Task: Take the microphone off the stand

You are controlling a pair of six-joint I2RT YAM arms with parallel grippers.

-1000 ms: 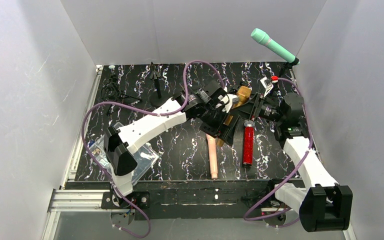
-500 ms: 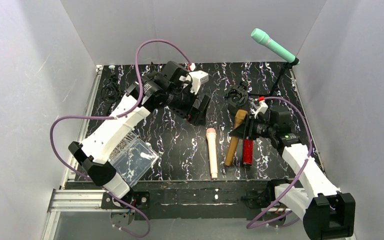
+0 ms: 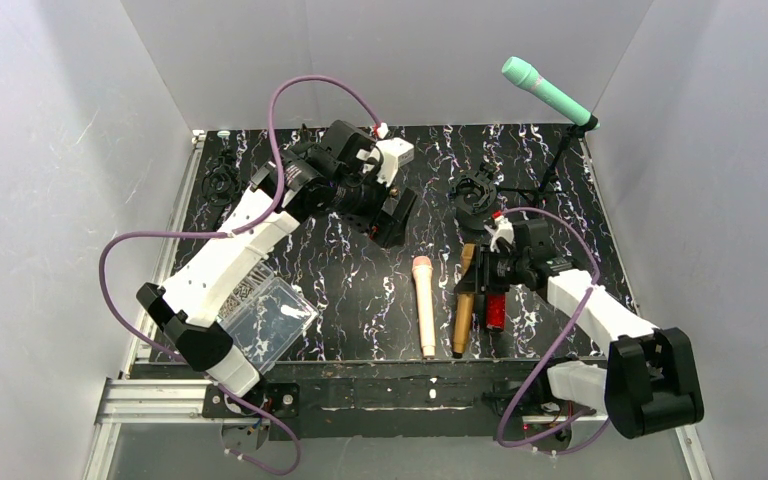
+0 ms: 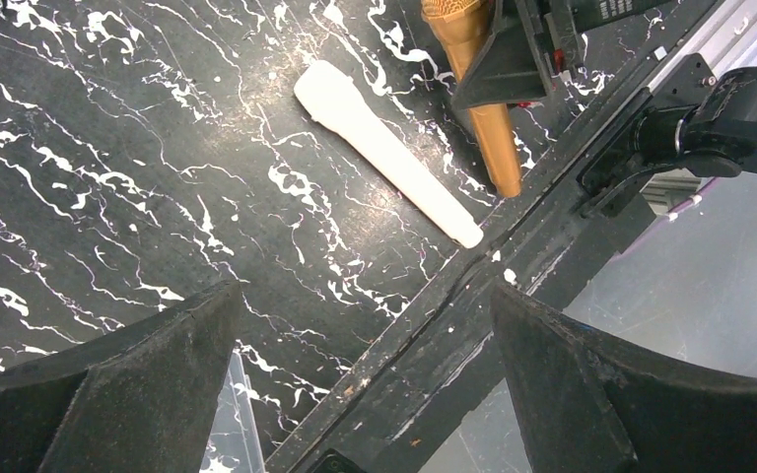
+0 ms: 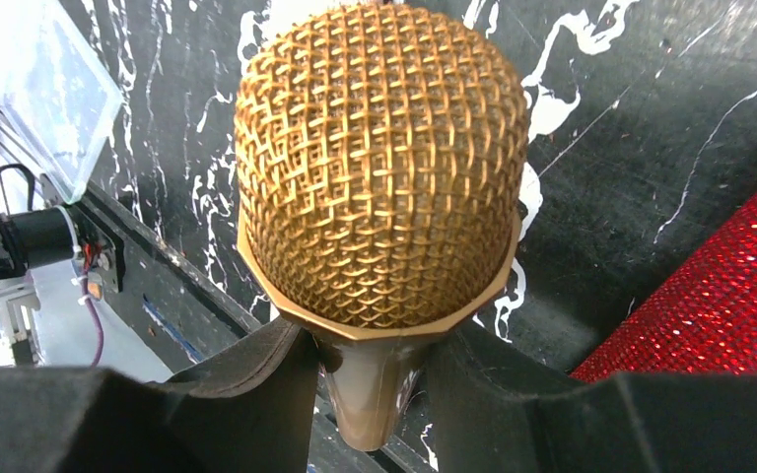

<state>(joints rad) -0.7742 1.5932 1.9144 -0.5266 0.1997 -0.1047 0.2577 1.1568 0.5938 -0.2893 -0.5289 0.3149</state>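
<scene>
Top external: 4 mics, teal (image 3: 547, 90), pink (image 3: 424, 303), red (image 3: 496, 313), gold (image 3: 460, 320); L claw (image 3: 392, 225) released, R claw (image 3: 481, 272) grasping gold.

Left arm (image 3: 230, 250) stood extended forward and inward from its base, wrist turned downward, jaws spread wide and empty; right arm (image 3: 600, 308) lay folded low, forearm angled inward, jaws closed about the neck of the gold microphone (image 5: 379, 168).

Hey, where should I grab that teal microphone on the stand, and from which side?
Grip the teal microphone on its straight handle, midway between the head and the clip of the stand, jaws across the shaft. It slants up to the left in the far right corner, so come from the near, open side.
</scene>
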